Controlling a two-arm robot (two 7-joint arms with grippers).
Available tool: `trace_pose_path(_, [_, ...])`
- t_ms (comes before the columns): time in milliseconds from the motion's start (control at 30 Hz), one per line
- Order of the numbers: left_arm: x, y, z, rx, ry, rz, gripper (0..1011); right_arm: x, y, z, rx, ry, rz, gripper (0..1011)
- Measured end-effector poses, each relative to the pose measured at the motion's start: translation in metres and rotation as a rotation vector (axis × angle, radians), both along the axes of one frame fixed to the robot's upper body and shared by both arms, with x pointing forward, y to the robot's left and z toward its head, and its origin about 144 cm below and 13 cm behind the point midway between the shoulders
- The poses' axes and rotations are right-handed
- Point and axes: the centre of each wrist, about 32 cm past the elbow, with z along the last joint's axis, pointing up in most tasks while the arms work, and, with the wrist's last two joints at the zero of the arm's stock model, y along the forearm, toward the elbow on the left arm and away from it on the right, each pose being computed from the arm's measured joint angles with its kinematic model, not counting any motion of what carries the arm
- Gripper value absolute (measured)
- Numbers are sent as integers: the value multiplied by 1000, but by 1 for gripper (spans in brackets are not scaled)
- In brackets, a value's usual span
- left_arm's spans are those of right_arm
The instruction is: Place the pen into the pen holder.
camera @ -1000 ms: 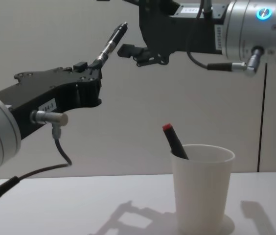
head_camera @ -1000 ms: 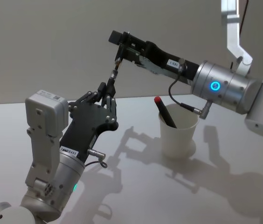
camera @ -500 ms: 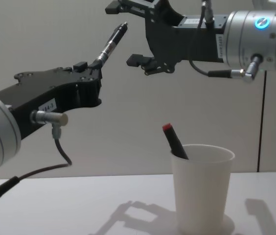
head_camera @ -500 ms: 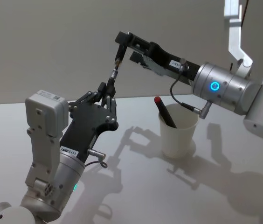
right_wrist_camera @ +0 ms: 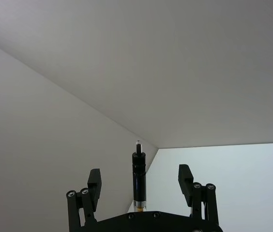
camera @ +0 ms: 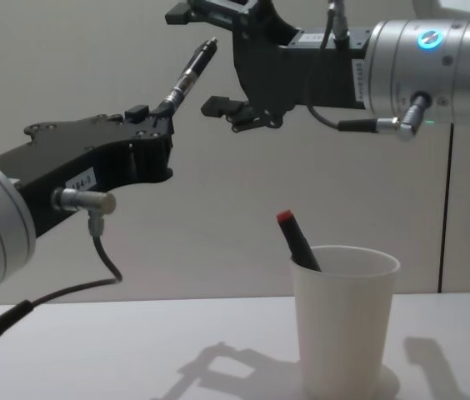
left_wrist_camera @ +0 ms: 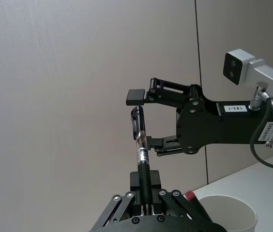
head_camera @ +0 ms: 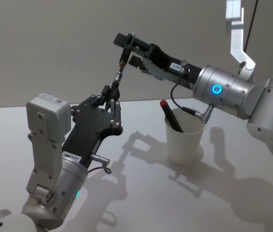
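My left gripper (head_camera: 111, 95) (camera: 157, 117) (left_wrist_camera: 144, 194) is raised above the table and shut on the lower end of a slim black pen (head_camera: 117, 76) (camera: 188, 71) (left_wrist_camera: 141, 157) (right_wrist_camera: 138, 181), which points up and to the right. My right gripper (head_camera: 127, 50) (camera: 202, 58) (left_wrist_camera: 142, 119) (right_wrist_camera: 139, 175) reaches in from the right. It is open, one finger on each side of the pen's top end, not touching it. The pen holder (head_camera: 185, 137) (camera: 345, 321) (left_wrist_camera: 229, 215), a white paper cup, stands on the table below the right arm.
A red-capped marker (head_camera: 171, 117) (camera: 297, 242) (left_wrist_camera: 190, 195) leans inside the cup. The white table (head_camera: 146, 198) spreads around the cup, with a plain wall behind. The right arm's silver forearm (head_camera: 226, 92) hangs over the cup.
My right gripper has shifted a little toward the left arm, so its open fingers now bracket the pen's top end. The left gripper and pen have not moved.
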Motion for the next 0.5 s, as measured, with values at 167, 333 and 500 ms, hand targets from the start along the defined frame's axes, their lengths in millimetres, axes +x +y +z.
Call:
trace_pose_path(167, [0,0,0,0,0,0,118,1,2,-2,-7,4,1,1002])
trace_pose_path(333, [0,0,0,0,0,0,118,1,4,-3,-13,6,4,1002])
trace_pose_path(500, [0,0,0,0,0,0,119,1,6,-4,-14,8,9,1002])
